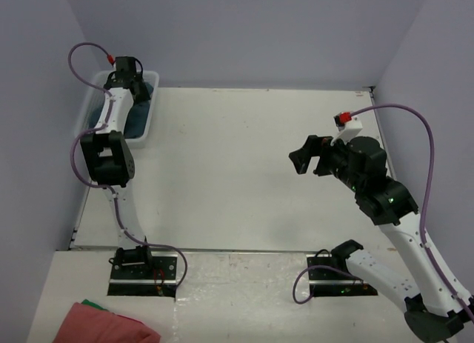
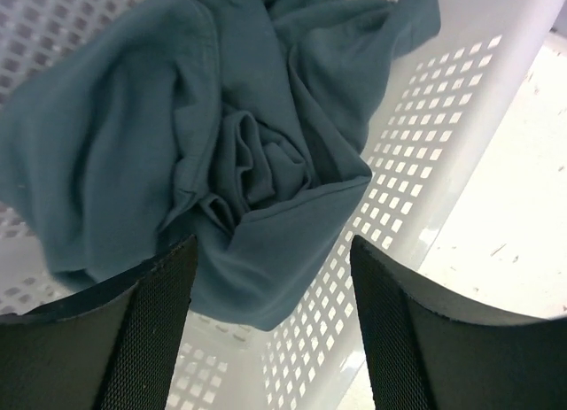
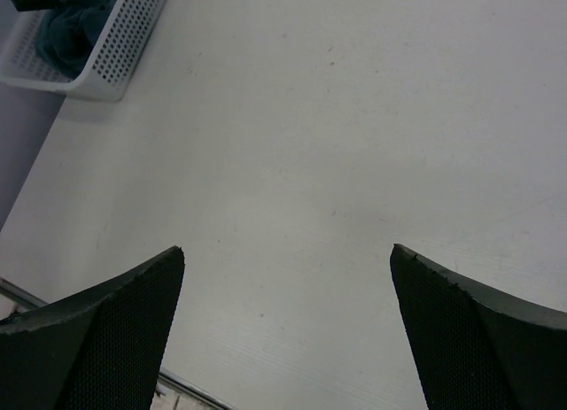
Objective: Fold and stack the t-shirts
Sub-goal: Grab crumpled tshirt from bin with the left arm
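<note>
Basket (image 2: 425, 100) holds crumpled t-shirt (image 2: 221, 144); left tool (image 2: 270, 282) above it, jaws spread, likely staged for pick. Right tool (image 3: 285, 255), spread and empty, well clear of basket over tabletop (image 3: 354, 118).

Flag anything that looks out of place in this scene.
A red cloth lies bunched at the near left corner, off the white tabletop. The teal shirt sits crumpled in the white basket. Nothing looks spilled or damaged.
</note>
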`<state>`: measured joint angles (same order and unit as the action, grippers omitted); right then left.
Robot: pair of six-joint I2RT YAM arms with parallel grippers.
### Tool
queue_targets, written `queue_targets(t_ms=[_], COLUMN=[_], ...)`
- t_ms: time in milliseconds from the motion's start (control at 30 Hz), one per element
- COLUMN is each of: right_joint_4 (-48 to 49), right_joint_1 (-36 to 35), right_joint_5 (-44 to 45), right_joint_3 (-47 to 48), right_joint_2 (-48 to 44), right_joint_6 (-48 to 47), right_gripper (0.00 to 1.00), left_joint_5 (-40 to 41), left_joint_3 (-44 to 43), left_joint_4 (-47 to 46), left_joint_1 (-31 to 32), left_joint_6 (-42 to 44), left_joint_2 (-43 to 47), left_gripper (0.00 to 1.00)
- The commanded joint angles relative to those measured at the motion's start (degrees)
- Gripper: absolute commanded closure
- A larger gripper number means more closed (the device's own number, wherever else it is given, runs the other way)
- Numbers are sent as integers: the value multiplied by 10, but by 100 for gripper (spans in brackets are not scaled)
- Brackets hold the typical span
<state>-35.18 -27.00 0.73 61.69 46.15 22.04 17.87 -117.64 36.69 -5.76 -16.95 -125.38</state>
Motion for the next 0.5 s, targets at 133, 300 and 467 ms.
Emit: queue_targets(t_ms=[133,300,467], right_joint_4=[19,20,20], right_joint_1=[-2,-2,-2], right_joint_5=[21,20,18], right_joint_3=[-4,-7,-11], right_joint_2=[-12,-2,-9], right_joint_6=[-13,-12,-11], right_gripper=[1,1,1], left_joint_5=[-23,-6,-13], left_joint_3=[-29,-5,-7], left_joint_4=[-1,-17,-23], left_joint_1=[0,0,-6], left_joint_6=[6,12,14], left_joint_2=[-49,-51,-66], left_gripper=[29,29,39])
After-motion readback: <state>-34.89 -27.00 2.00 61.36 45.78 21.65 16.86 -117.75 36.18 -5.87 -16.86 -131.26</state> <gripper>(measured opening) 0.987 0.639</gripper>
